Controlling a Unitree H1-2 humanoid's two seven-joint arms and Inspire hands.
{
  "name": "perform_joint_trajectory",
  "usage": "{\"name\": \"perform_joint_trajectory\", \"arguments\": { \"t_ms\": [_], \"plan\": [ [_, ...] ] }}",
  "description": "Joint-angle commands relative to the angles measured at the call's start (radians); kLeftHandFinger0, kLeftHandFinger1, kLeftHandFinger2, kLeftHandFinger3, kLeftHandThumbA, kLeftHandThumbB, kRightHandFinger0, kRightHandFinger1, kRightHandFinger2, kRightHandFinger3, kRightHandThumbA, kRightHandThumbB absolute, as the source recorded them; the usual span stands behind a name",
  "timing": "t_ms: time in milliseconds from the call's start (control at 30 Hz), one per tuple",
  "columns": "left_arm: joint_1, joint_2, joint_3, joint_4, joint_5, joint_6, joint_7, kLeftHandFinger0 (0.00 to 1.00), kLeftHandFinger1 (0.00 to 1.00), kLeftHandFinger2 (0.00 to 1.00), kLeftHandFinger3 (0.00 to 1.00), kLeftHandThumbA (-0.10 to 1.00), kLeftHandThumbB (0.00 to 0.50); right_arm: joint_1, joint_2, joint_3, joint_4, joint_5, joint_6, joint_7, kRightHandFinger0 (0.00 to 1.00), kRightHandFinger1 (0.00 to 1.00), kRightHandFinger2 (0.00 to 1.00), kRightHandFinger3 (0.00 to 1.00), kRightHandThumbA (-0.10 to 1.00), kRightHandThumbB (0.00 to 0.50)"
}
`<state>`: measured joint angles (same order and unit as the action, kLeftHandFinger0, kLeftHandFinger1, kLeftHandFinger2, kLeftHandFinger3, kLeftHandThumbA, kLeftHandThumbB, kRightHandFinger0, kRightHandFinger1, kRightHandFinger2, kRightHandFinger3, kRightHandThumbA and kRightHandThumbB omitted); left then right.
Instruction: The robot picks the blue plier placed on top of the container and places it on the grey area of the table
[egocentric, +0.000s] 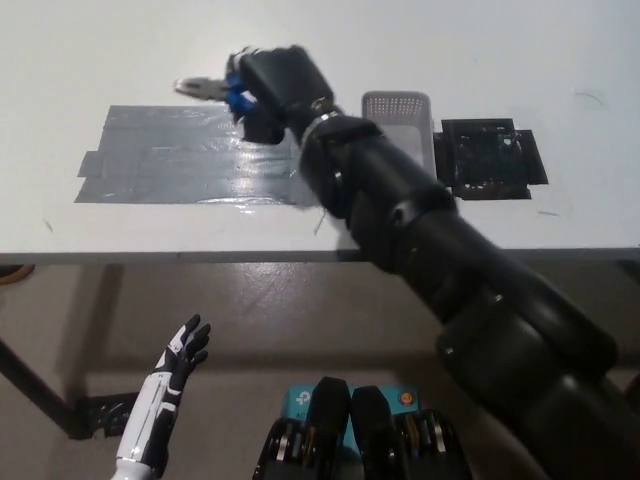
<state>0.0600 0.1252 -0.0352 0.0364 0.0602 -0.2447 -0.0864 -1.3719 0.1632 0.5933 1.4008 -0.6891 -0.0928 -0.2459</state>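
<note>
Most of the blue plier (222, 90) hides inside the right hand (268, 92).

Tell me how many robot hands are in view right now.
2. The black right hand holds the blue plier over the grey area; the white left hand rests open below the table edge.

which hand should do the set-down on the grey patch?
Right. The right hand already holds the blue plier above the grey area; the left hand hangs open below the table edge, far off.
</note>
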Motion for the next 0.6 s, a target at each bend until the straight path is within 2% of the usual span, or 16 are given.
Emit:
{"name": "perform_joint_trajectory", "arguments": {
  "t_ms": [0,33,133,200,267,300,333,367,400,433,467,533,567],
  "plan": [
    [-0.004,0.006,-0.004,-0.011,-0.016,-0.025,-0.012,1.0,1.0,1.0,1.0,1.0,0.195,-0.085,0.024,0.012,0.002,-0.007,0.021,-0.022,0.0,0.2,0.54,0.38,-0.1,0.266],
    [-0.003,0.007,-0.006,-0.011,-0.01,-0.029,-0.012,1.0,1.0,1.0,1.0,1.0,0.192,-0.078,0.03,0.015,0.005,-0.008,0.022,-0.03,0.0,0.16,0.5,0.36,-0.1,0.269],
    [-0.004,0.007,-0.011,-0.012,0.003,-0.027,-0.007,1.0,1.0,1.0,1.0,1.0,0.204,-0.061,0.029,0.021,0.009,-0.01,0.017,-0.045,0.0,0.1,0.49,0.34,-0.1,0.271],
    [-0.008,0.008,-0.012,-0.01,0.009,-0.032,-0.004,1.0,1.0,1.0,1.0,1.0,0.208,-0.054,0.024,0.032,0.013,-0.017,0.018,-0.05,0.0,0.14,0.52,0.39,-0.1,0.287],
    [-0.008,0.01,-0.01,-0.014,0.013,-0.027,-0.002,1.0,1.0,1.0,1.0,1.0,0.226,-0.052,0.019,0.04,0.017,-0.017,0.027,-0.038,0.0,0.1,0.49,0.4,-0.1,0.273],
    [-0.009,0.011,-0.009,-0.015,0.018,-0.027,0.0,1.0,1.0,1.0,1.0,1.0,0.227,-0.051,0.014,0.042,0.019,-0.015,0.036,-0.029,0.07,0.18,0.56,0.46,-0.1,0.247],
    [-0.011,0.013,-0.009,-0.016,0.02,-0.027,0.0,1.0,1.0,1.0,1.0,1.0,0.227,-0.054,0.011,0.042,0.022,-0.013,0.053,-0.009,0.05,0.18,0.51,0.49,-0.1,0.236],
    [-0.013,0.012,-0.009,-0.015,0.02,-0.026,-0.001,1.0,1.0,1.0,1.0,1.0,0.222,-0.058,0.007,0.028,0.025,0.006,0.063,0.037,0.28,0.44,0.76,0.68,-0.04,0.223],
    [-0.018,0.013,-0.013,-0.008,0.032,-0.034,0.001,1.0,1.0,1.0,1.0,1.0,0.217,-0.064,-0.001,0.037,0.035,0.003,0.087,0.13,1.0,1.0,1.0,1.0,0.38,0.302],
    [-0.021,0.014,-0.014,-0.007,0.033,-0.037,0.0,1.0,1.0,1.0,1.0,1.0,0.217,-0.067,-0.004,0.037,0.036,0.004,0.095,0.147,1.0,1.0,1.0,1.0,0.45,0.333],
    [-0.023,0.015,-0.015,-0.005,0.033,-0.04,-0.001,1.0,1.0,1.0,1.0,1.0,0.225,-0.066,-0.009,0.03,0.037,0.012,0.106,0.176,1.0,1.0,1.0,1.0,0.55,0.409],
    [-0.027,0.015,-0.016,-0.007,0.043,-0.038,0.003,1.0,1.0,1.0,1.0,1.0,0.241,-0.063,-0.018,0.029,0.034,0.014,0.112,0.187,1.0,1.0,1.0,1.0,0.61,0.456],
    [-0.032,0.017,-0.017,-0.007,0.053,-0.042,0.005,1.0,1.0,1.0,1.0,1.0,0.237,-0.061,-0.025,0.03,0.033,0.013,0.113,0.188,1.0,1.0,1.0,1.0,0.64,0.455]
  ]
}}
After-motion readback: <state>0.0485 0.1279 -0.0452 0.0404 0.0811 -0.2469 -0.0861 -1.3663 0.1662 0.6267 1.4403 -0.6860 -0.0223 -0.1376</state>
